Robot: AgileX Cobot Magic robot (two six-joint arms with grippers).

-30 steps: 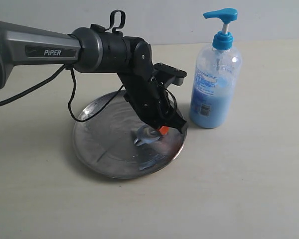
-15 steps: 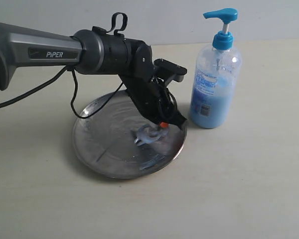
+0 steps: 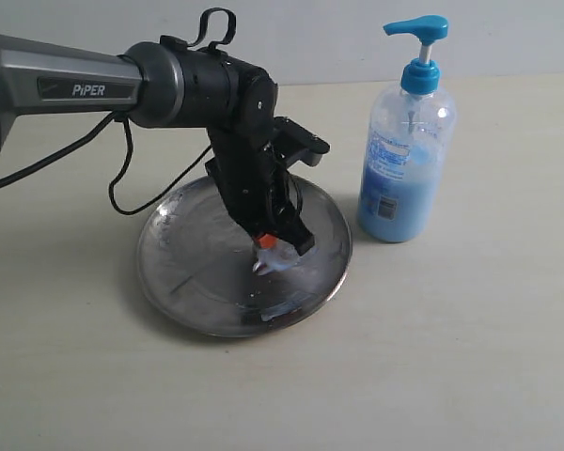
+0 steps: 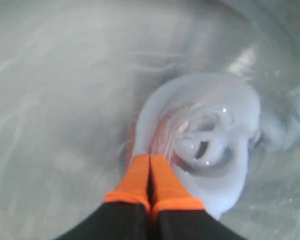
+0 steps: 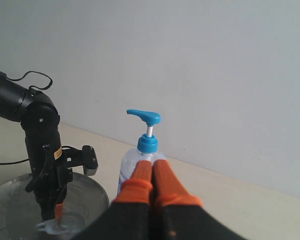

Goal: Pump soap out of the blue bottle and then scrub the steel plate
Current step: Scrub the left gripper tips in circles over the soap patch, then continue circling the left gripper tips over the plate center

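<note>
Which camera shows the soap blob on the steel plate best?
Left wrist view: the pale blue glossy soap blob looms large, at the shut orange fingers. Exterior view shows it small under those fingers; right wrist view, a faint speck.

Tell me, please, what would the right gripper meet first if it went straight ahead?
Probably the clear plastic pump bottle with the blue head, dead ahead of the right gripper; depth unclear.

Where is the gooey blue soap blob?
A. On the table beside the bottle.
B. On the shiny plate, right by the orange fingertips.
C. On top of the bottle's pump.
B: the soap lies in a puddle on the steel plate, and the tips of the shut left gripper are right at its edge.
</note>
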